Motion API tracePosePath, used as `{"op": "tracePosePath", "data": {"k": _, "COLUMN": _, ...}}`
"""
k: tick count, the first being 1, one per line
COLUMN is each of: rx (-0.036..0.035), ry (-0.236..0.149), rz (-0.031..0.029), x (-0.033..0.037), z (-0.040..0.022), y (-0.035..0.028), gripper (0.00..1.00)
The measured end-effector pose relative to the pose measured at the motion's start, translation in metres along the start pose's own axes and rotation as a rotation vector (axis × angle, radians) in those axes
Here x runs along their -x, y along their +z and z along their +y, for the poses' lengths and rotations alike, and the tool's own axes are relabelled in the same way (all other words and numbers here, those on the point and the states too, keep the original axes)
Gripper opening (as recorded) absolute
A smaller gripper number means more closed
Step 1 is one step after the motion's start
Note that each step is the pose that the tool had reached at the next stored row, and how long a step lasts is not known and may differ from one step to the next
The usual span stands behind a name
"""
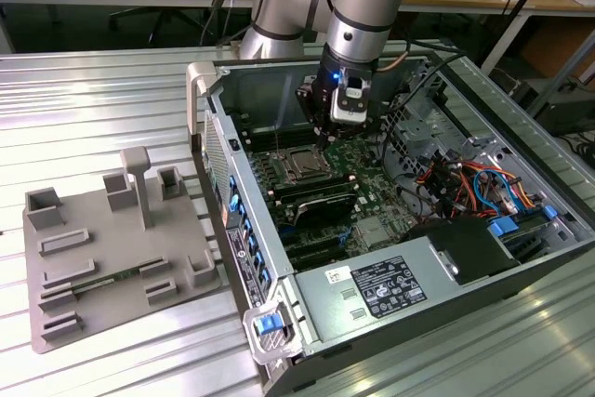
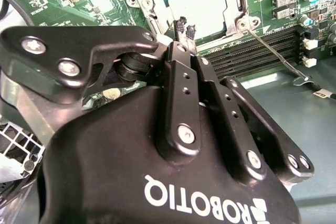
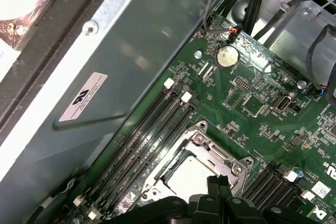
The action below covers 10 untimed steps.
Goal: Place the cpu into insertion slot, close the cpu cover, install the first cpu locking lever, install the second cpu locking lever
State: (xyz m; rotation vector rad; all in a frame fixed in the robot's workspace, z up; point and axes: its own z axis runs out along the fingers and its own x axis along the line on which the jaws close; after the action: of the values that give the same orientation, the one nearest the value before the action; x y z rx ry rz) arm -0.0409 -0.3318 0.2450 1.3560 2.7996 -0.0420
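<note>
Grey fixture plate [image 1: 112, 258] on slatted table [image 1: 93, 109] at exterior view's left. Open computer case [image 1: 256, 90] at centre. Gripper [image 1: 323, 139] inside case, fingertips [image 2: 181, 24] pressed together, nothing between them, just above cpu cover [image 2: 154, 9]. Cover flat over insertion slot [image 3: 172, 163]. Cpu [image 2: 197, 3] seated, silver top visible through window. Thin wire lever [image 2: 273, 51] across memory slots [image 2: 247, 59].

White block lettering, a maker's name, runs upside down across the housing of the black gripper [image 2: 185, 27]. A white rectangular sticker [image 3: 82, 97] on the grey metal case wall [image 3: 131, 51] and a white printed label [image 1: 376, 290] on the grey power supply box [image 1: 414, 262] carry print too small to read.
</note>
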Motion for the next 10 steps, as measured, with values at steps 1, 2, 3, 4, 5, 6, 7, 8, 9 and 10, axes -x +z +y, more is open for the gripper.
{"op": "tracePosePath", "data": {"k": 1, "rx": 0.0002, "ry": -0.004, "rz": 0.0, "x": 0.0, "z": 0.0, "y": 0.0, "gripper": 0.11}}
{"op": "tracePosePath", "data": {"k": 2, "rx": 0.0003, "ry": -0.007, "rz": -0.0001, "x": 0.0, "z": 0.0, "y": 0.0, "gripper": 0.11}}
{"op": "tracePosePath", "data": {"k": 3, "rx": 0.0006, "ry": -0.014, "rz": -0.0001, "x": 0.0, "z": 0.0, "y": 0.0, "gripper": 0.11}}
{"op": "tracePosePath", "data": {"k": 4, "rx": 0.0008, "ry": -0.02, "rz": -0.0002, "x": 0.0, "z": 0.0, "y": 0.0, "gripper": 0.11}}
{"op": "tracePosePath", "data": {"k": 5, "rx": 0.001, "ry": -0.024, "rz": -0.0002, "x": 0.0, "z": 0.0, "y": 0.0, "gripper": 0.11}}
{"op": "tracePosePath", "data": {"k": 6, "rx": 0.0011, "ry": -0.027, "rz": -0.0003, "x": 0.0, "z": 0.0, "y": 0.0, "gripper": 0.11}}
{"op": "tracePosePath", "data": {"k": 7, "rx": 0.0013, "ry": -0.031, "rz": -0.0003, "x": 0.0, "z": 0.0, "y": 0.0, "gripper": 0.11}}
{"op": "tracePosePath", "data": {"k": 8, "rx": 0.0014, "ry": -0.034, "rz": -0.0003, "x": 0.0, "z": 0.0, "y": 0.0, "gripper": 0.11}}
{"op": "tracePosePath", "data": {"k": 9, "rx": 0.0016, "ry": -0.039, "rz": -0.0004, "x": 0.0, "z": 0.0, "y": 0.0, "gripper": 0.11}}
{"op": "tracePosePath", "data": {"k": 10, "rx": 0.0017, "ry": -0.042, "rz": -0.0005, "x": 0.0, "z": 0.0, "y": 0.0, "gripper": 0.11}}
